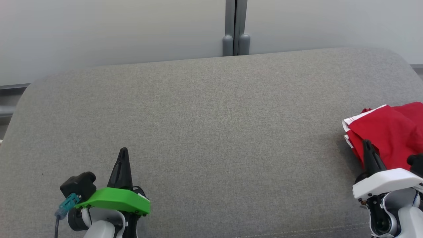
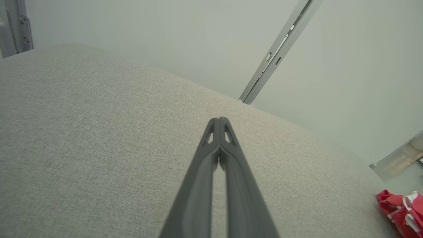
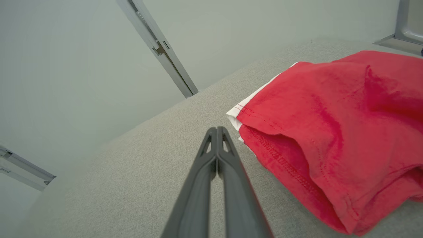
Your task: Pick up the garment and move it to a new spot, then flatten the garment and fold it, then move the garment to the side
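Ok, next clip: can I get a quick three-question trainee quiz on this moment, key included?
1. True or false: the right gripper is clamped on the red garment.
2. In the head view, where does the garment lie on the grey cushion? A) far left B) centre C) right edge
3. Fill in: the left gripper is ____ (open or shut).

Key:
1. False. Its fingers are together with no cloth between them, and the garment lies beside them.
2. C
3. shut
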